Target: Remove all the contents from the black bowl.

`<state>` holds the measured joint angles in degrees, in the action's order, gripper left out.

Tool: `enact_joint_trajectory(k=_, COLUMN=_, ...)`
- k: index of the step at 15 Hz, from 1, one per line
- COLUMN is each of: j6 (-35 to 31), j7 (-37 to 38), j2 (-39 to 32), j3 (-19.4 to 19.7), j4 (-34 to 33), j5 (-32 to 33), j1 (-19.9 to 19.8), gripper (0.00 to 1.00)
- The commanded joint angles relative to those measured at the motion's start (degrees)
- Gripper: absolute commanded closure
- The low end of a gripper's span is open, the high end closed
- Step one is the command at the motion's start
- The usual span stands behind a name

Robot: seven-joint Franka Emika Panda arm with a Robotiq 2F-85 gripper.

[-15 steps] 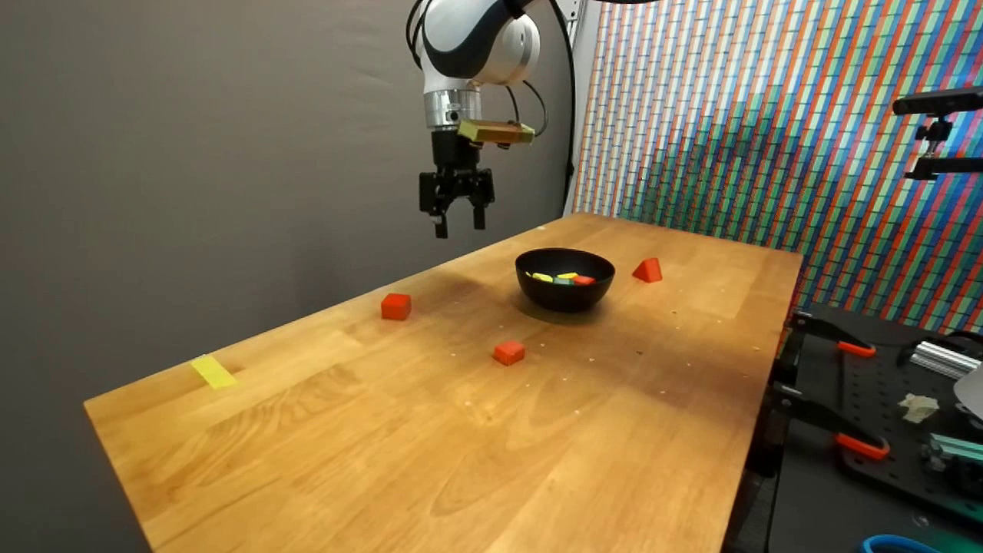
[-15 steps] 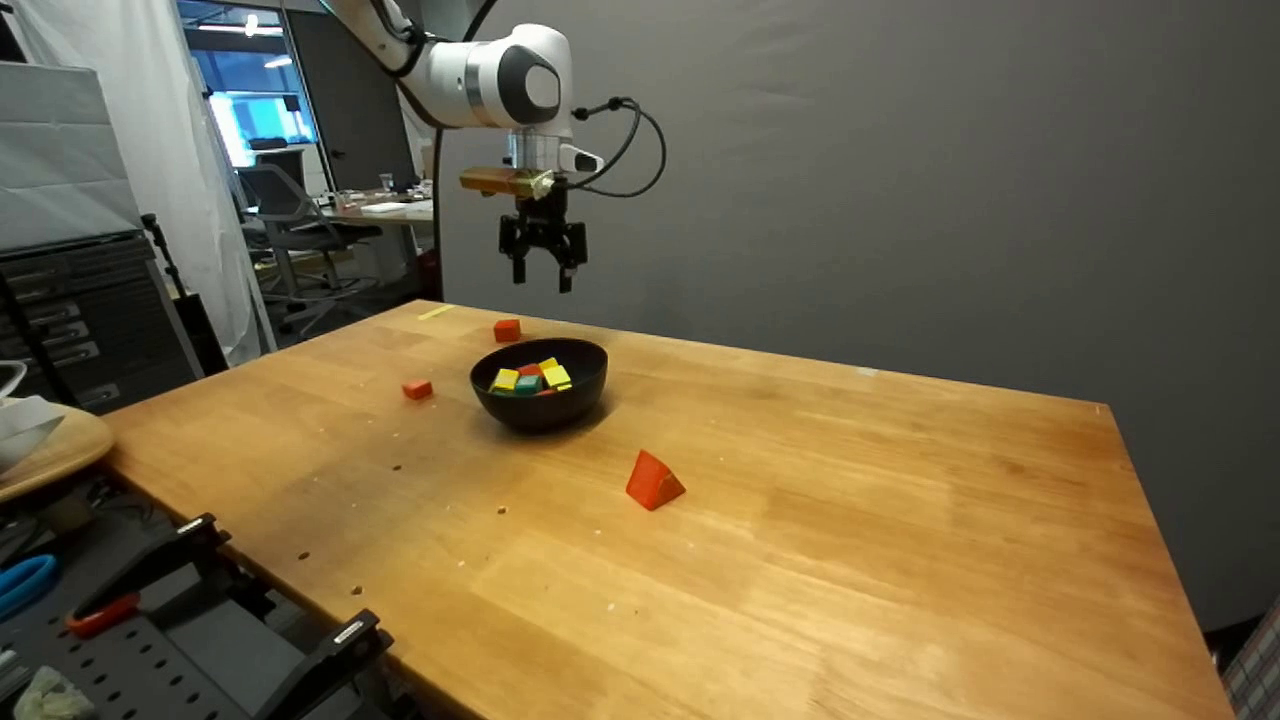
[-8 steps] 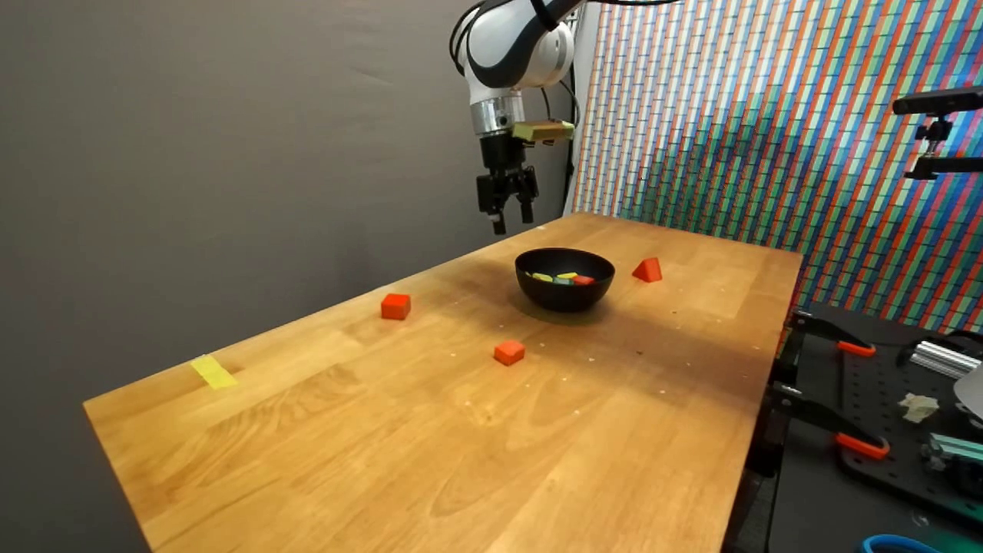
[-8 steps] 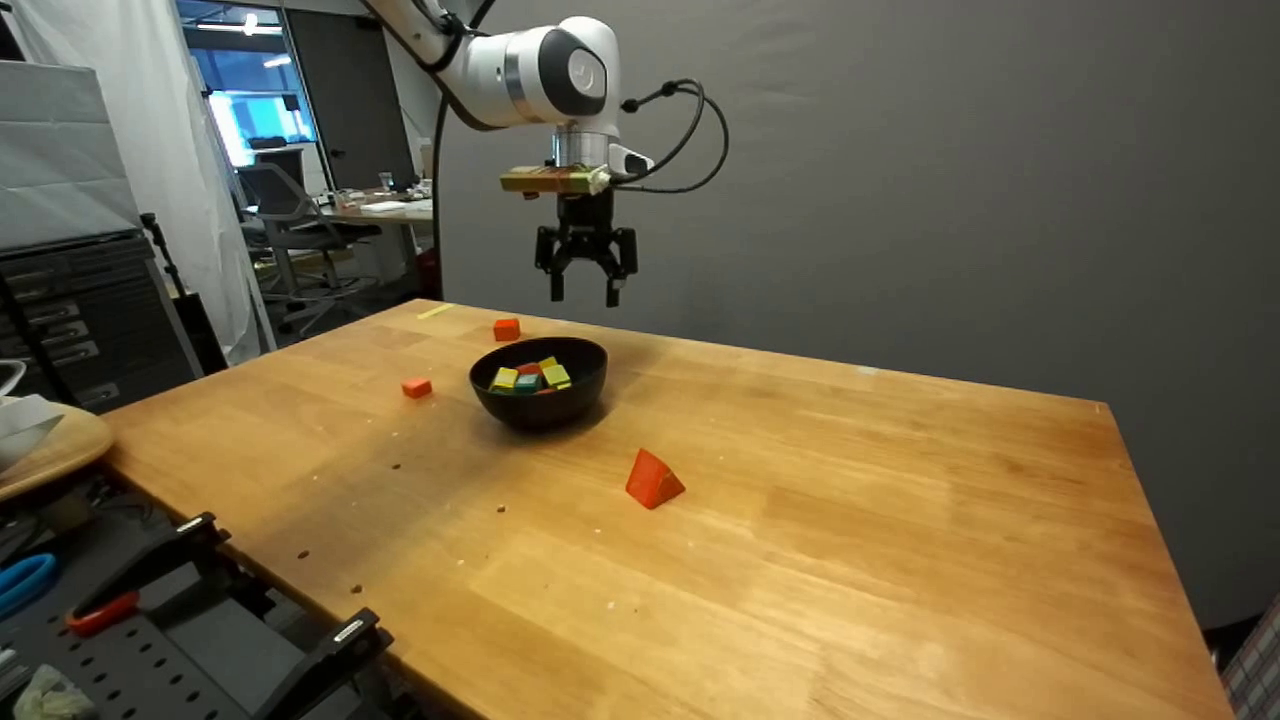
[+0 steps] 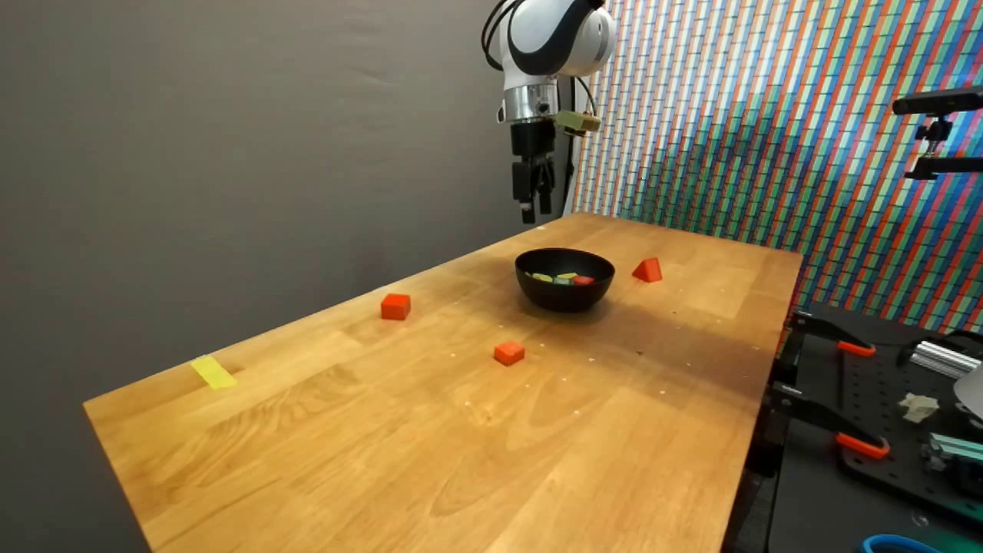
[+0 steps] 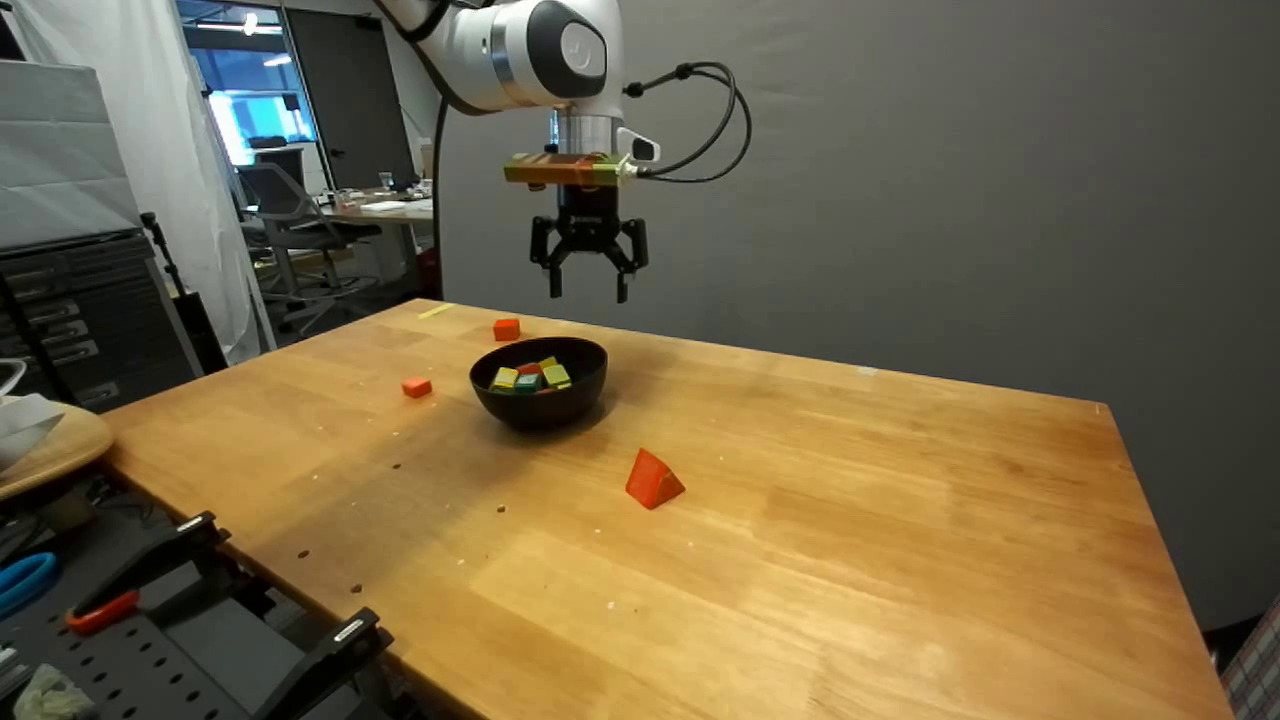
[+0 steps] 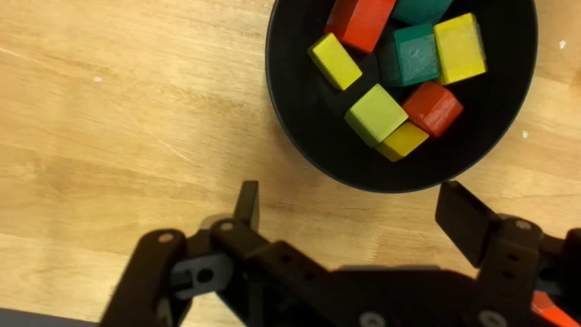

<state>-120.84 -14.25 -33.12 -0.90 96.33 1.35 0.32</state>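
Note:
The black bowl [image 6: 535, 412] stands upright on the wooden table. Inside it lie several blocks: a large red block [image 7: 363, 22], a smaller red block [image 7: 432, 108], a green block [image 7: 415, 54], another green one cut off at the top edge, a yellow block [image 7: 460, 49], a thin yellow block [image 7: 335, 61], a pale yellow-green block [image 7: 376, 115] and a yellow block [image 7: 401, 141] partly beneath it. My gripper [image 7: 352, 204] is open, nothing between its fingers. In both exterior views it hangs well above the table, higher than the bowl and apart from it.
On the table sit a red cube [image 5: 395, 306], a low red block [image 5: 509, 353] and a red wedge [image 6: 655, 480]. Yellow tape [image 5: 213, 372] marks the table near one edge. Black clamps [image 6: 325, 665] grip another edge beside a dark side bench.
The gripper has moved to the right in both exterior views, and the wrist has turned. It stays open. Bowl and blocks have kept their places.

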Motion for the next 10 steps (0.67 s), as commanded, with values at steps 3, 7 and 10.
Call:
enact_joint_trajectory(k=3, j6=-2.0, j7=5.0, j2=0.2, j3=-0.4, j4=2.2, j5=-1.3, j1=-0.5, gripper=0.0)
enact_joint_trajectory(k=7, j6=-8.7, j7=9.2, j2=0.2, j3=-0.1, j4=8.6, j5=-0.5, j1=0.6, gripper=0.0)
enact_joint_trajectory(k=10, j6=-14.9, j7=10.9, j2=-2.7, j3=-0.4, j4=10.4, j5=-0.3, j1=1.5, gripper=0.0)
